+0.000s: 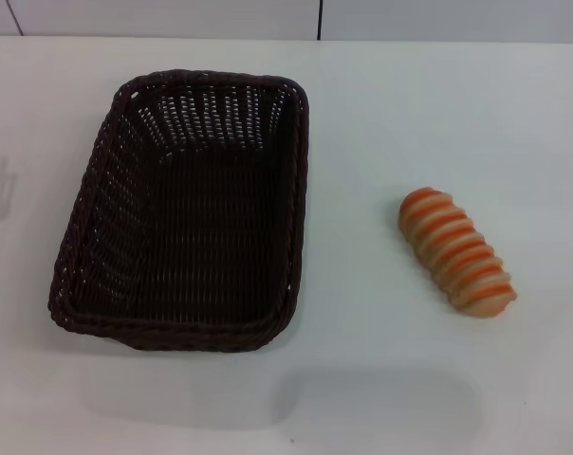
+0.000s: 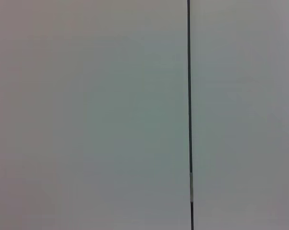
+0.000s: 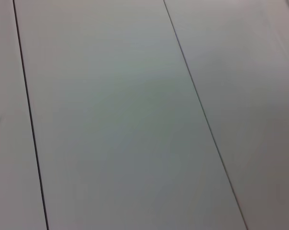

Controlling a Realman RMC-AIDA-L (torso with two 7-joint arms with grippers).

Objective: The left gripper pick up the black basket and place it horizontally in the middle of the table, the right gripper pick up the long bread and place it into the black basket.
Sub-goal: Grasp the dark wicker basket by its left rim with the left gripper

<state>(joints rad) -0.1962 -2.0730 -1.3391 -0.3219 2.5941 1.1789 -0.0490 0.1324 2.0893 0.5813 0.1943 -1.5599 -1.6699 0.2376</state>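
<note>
A: What do we have on the bench (image 1: 381, 398) from the head view?

B: We see the black basket (image 1: 187, 213) sitting left of centre, open side up, its long axis running away from us and slightly slanted, with the far end narrower in the view. Nothing lies inside it.

A: And the long bread (image 1: 455, 251)?

B: It rests on the bare bench to the right, well apart from the basket, lying at a diagonal with its near end pointing further right.

A: Can we say anything about the left hand or the right hand?

B: Neither shows in any view, so we cannot tell how far either is open or whether it holds anything. Both wrist views give us only pale panels (image 2: 87, 115) crossed by thin dark seams (image 2: 189, 96). In the head view a faint shadow falls on the bench at the left edge.
</note>
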